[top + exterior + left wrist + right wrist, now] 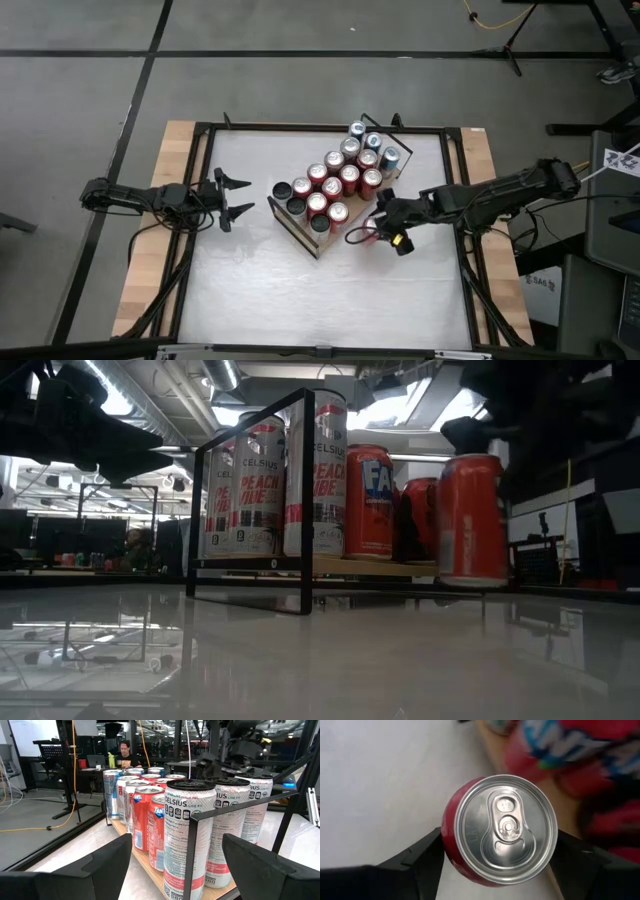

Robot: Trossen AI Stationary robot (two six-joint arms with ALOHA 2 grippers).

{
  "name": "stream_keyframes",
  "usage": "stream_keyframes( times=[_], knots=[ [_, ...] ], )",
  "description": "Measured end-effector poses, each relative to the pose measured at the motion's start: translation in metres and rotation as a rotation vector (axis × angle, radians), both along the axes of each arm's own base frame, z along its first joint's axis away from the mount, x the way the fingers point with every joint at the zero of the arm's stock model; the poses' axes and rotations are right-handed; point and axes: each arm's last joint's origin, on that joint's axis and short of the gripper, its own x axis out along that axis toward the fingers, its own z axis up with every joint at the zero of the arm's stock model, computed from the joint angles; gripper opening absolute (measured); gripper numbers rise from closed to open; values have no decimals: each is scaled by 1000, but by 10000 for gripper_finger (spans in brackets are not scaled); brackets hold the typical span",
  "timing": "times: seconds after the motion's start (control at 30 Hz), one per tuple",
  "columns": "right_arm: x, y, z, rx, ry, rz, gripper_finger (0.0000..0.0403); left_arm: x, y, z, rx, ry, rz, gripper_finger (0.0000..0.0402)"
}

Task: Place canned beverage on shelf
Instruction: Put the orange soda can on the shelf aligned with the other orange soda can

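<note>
One red can [500, 830] beside shelf [300, 232]

Red can [500, 830] upright (perhaps lifted) beside can-laden shelf [300, 234].

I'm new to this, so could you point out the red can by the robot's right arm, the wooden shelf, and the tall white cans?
Red can [501, 829]: right wrist view, on its silver lid.
Shelf [302, 236]: high view, on its bare wooden front edge.
White cans [189, 840]: left wrist view, on the nearest can's side.
</note>
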Motion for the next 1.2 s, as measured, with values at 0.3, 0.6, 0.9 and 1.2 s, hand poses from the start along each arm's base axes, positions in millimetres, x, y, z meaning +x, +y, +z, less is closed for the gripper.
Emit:
stream_keyframes(
  times=[0.3,0.6,0.9,1.2],
  knots=[
    [4,-4,25,-107,-32,-82,290,0,0,0,0,0,0,305],
    [8,-17,34,-154,-75,-180,294,0,0,0,0,0,0,305],
    [16,-39,39,-56,-145,-290,295,0,0,0,0,0,0,305],
    [26,-39,31,-46,-131,-281,295,0,0,0,0,0,0,305]
  ],
)
